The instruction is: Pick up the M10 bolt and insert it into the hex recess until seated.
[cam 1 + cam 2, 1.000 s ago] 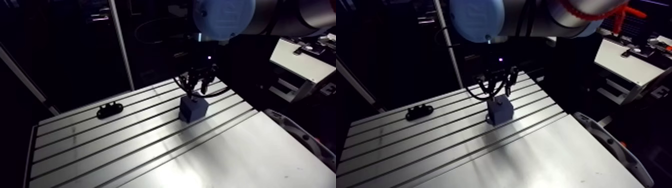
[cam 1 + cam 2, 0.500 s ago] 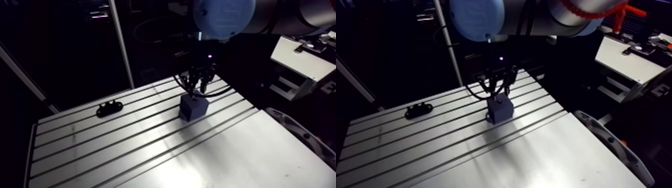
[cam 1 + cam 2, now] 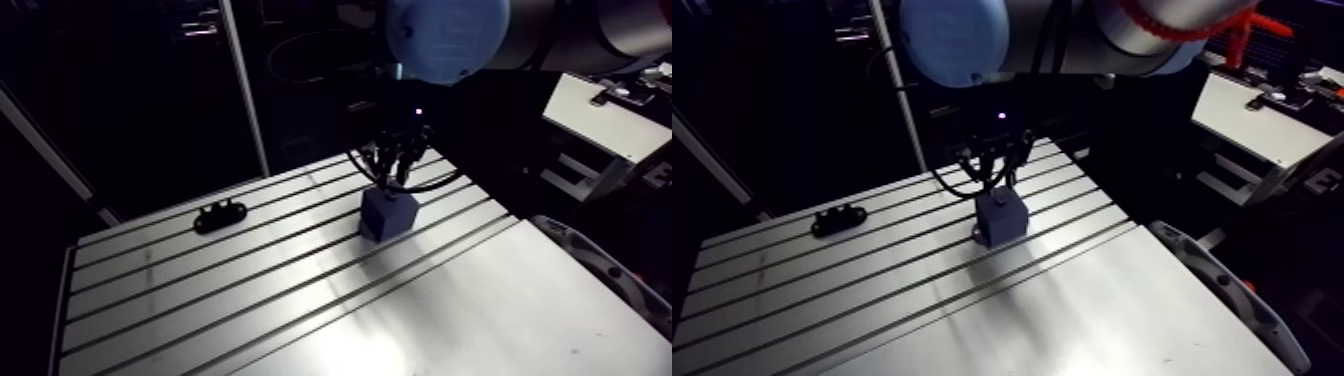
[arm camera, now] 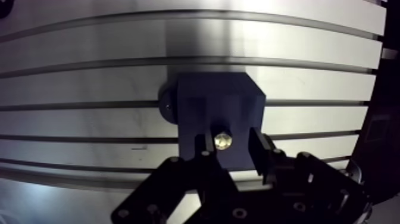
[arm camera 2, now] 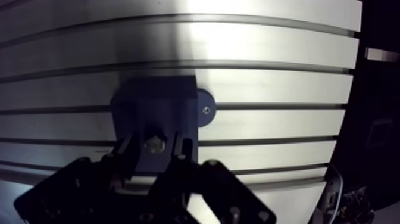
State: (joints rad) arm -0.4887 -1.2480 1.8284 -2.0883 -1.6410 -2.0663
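Between your jaws, in the wrist view, sits the M10 bolt [image 4: 222, 141]. You see its pale, brassy hex head end-on, set into the top face of the dark blue block [image 4: 217, 104]. Your jaws stand partly open, with one finger [image 4: 260, 149] on each side of the head. A thin dark gap shows between each finger and the bolt, so the jaws have hold of nothing. The head lies on the part of the block's top nearest the jaws. You cannot tell from these views how deep the bolt sits, because the surface around the head is in shadow.

Going outward, the block stands upright on the counter [image 4: 83, 77], among its long parallel slots. A rounded foot [image 5: 205, 110] with a small screw in it sticks out from the block's base on one side. It lies flat on the counter, over one of the slot lines.

From the arm view you find the jaws hanging straight down just above the block's top, with the block toward the far side of the counter. Well apart from the block, off to the left in that view and also near the far edge, lies a small black bracket [image 3: 220, 216]. It has rounded lobes and rests flat over one of the slots.
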